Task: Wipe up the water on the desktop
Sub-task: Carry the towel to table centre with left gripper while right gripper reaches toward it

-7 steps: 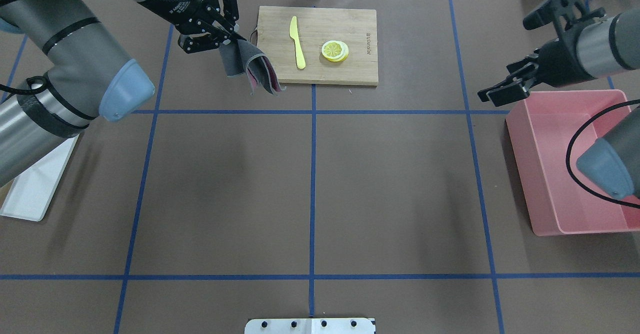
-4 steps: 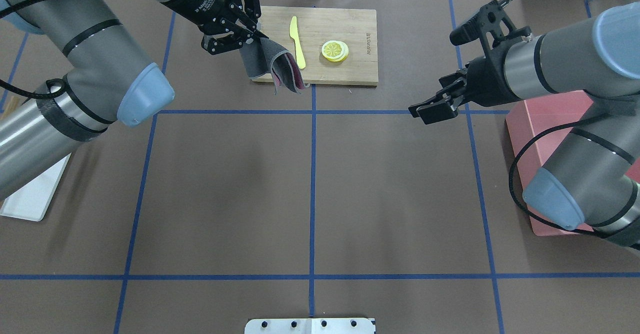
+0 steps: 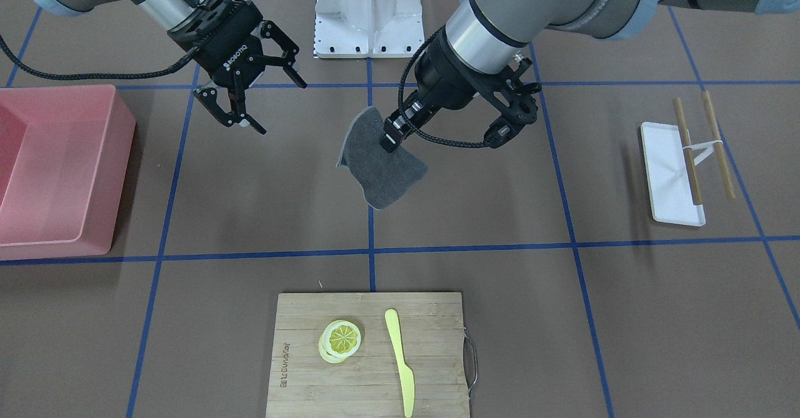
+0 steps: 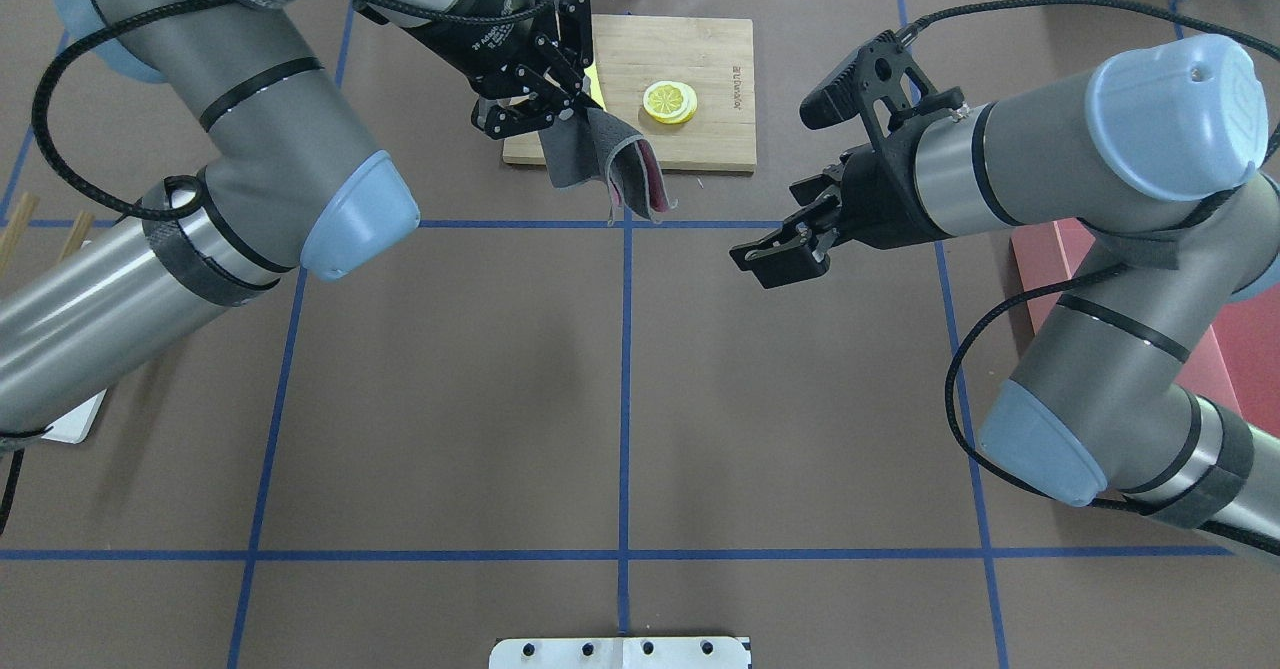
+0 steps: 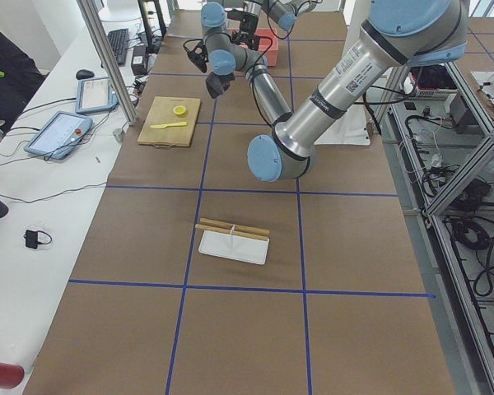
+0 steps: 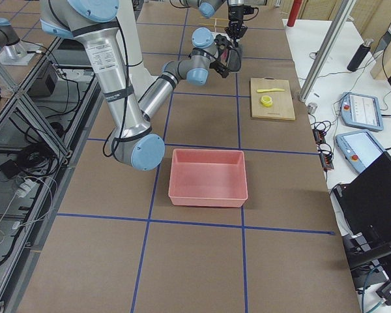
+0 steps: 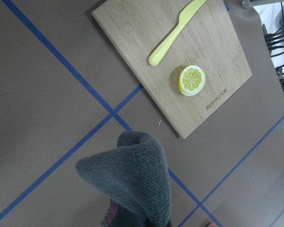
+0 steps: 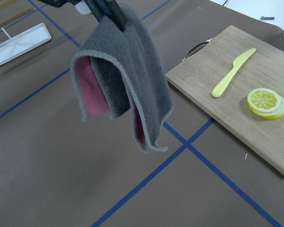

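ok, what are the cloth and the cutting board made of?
The cloth looks like microfibre or terry: fuzzy matte nap, grey outside, pink inside, hanging limp. The cutting board looks like bamboo: pale glued strips, fine grain, matte finish.

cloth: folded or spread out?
Folded. The cloth hangs doubled from the left end effector, pink inner face showing between grey layers.

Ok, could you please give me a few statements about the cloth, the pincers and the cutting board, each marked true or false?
1. The left pincer holds the grey cloth in the air. True.
2. The right pincer is shut on the knife. False: it is open and holds nothing.
3. The lemon slice lies on the cutting board. True.
4. The yellow knife lies in the pink bin. False: it is on the cutting board.
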### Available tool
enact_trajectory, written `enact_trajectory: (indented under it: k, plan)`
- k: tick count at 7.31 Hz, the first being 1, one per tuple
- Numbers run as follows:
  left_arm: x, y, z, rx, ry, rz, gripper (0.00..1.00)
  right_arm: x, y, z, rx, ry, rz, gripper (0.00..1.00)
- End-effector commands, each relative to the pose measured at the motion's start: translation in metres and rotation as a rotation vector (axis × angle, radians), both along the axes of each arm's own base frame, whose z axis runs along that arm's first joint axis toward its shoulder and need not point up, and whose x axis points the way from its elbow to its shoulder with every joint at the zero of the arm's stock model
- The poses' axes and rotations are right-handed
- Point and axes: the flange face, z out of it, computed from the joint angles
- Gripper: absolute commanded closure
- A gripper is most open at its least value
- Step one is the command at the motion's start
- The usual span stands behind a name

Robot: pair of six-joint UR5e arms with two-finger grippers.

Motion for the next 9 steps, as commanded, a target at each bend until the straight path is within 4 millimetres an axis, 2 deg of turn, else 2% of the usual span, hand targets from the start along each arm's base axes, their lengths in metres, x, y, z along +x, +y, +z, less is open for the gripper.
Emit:
enact_trajectory:
  k: [1,3,4,9]
  plan:
    - [0.021,0.016,-0.016,-0.022,0.009,0.032,1.0,-0.006,0.005,-0.006,0.009,-0.008,-0.006,0.0]
    - [0.025,0.019,-0.027,-0.06,0.023,0.025,1.0,-0.031,0.023,-0.021,0.036,-0.021,-0.012,0.0]
    - [0.026,0.02,-0.028,-0.068,0.024,0.024,1.0,-0.039,0.028,-0.022,0.041,-0.019,-0.004,0.0]
    - [0.04,0.029,-0.018,-0.079,0.013,0.05,1.0,-0.042,0.024,-0.031,0.056,-0.027,0.019,0.02]
